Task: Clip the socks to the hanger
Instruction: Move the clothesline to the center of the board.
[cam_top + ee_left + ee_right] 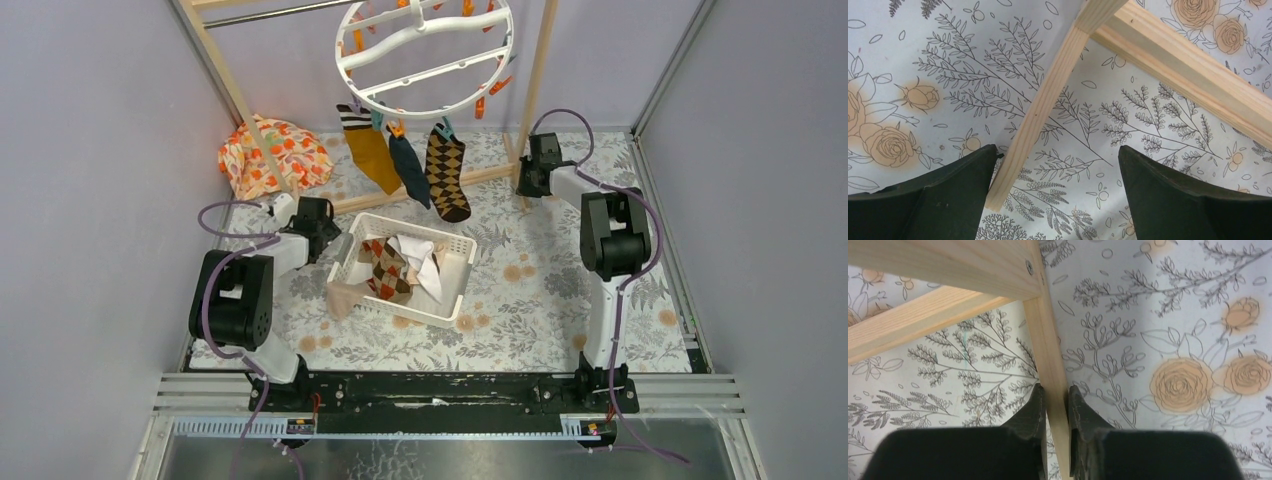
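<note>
The white round hanger (425,55) hangs from the rail at the top. Three socks are clipped under it: mustard with a striped cuff (370,152), navy (408,168) and black-tan argyle (447,172). More socks lie in the white basket (455,300): brown-red argyle (385,272), white (420,255), and beige (345,297) draped over its left rim. My left gripper (272,208) (1058,155) is open over the mat, with a wooden foot bar (1048,95) close to its left finger. My right gripper (524,180) (1054,392) is shut on the frame's wooden foot bar (1052,365).
The wooden rail frame (230,90) stands across the back, its crossbar (480,176) on the floral mat. An orange-flowered cloth bundle (275,155) lies at the back left. Grey walls close in both sides.
</note>
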Controlling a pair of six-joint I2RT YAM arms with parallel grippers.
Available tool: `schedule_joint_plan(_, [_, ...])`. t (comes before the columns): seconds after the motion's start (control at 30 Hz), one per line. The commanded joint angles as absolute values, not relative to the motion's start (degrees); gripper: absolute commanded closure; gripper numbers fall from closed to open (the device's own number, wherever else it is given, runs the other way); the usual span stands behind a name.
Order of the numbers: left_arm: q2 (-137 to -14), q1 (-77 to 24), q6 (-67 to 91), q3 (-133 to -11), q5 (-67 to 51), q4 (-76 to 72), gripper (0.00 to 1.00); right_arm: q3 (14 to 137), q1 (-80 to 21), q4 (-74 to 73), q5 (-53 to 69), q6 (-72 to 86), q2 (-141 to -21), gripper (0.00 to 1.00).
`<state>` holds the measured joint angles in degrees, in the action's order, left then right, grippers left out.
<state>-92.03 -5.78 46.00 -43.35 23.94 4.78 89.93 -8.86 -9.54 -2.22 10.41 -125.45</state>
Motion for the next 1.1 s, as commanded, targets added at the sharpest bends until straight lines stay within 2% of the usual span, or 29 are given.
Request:
schedule_joint_plan(0.0, [-95.2,-5.1,45.7,-45.0,19.7,3.1,0.01,85.8,-9.2,-13.1,-8.3,15.3,-120.0,1.00])
schedule_joint_plan(0.57, [-101.9,-3.9,42.5,-50.2,16.5,1.4,0.01,62.9,-10.2,-16.8,-2.9,23.4,-104.5,1.00])
schedule_joint_plan(0.7, [-104.2,-3.9,42.5,-53.0,15.0,2.1,0.01,59.6,-11.3,-17.7,-2.1,24.0,-101.7,1.00])
schedule_joint_plan(0.83, [-102.4,-3.9,42.8,-51.0,14.2,1.0,0.01,57.7,-11.5,-17.5,-3.4,23.9,-99.7,1.00])
schedule_joint_plan(0.87, [-101.4,-3.9,42.8,-50.4,14.0,0.8,0.01,57.4,-11.5,-17.2,-3.3,23.9,-99.3,0.95])
schedule_joint_plan(0.9, [-100.4,-3.9,42.7,-49.8,13.7,0.7,0.01,57.0,-11.5,-16.7,-3.1,24.1,-98.8,0.83])
schedule_joint_plan(0.97, [-98.0,-3.8,42.7,-48.8,13.5,0.8,0.01,56.1,-11.5,-15.5,-2.3,24.4,-97.5,0.52])
schedule_joint_plan(1.0, [-96.7,-3.9,42.6,-48.3,13.3,0.8,0.01,55.5,-11.5,-14.8,-1.9,24.6,-96.6,0.41])
schedule_joint_plan(1.07, [-93.3,-4.2,42.9,-46.9,14.1,1.0,0.01,54.5,-11.5,-14.0,-1.9,25.0,-94.4,0.28])
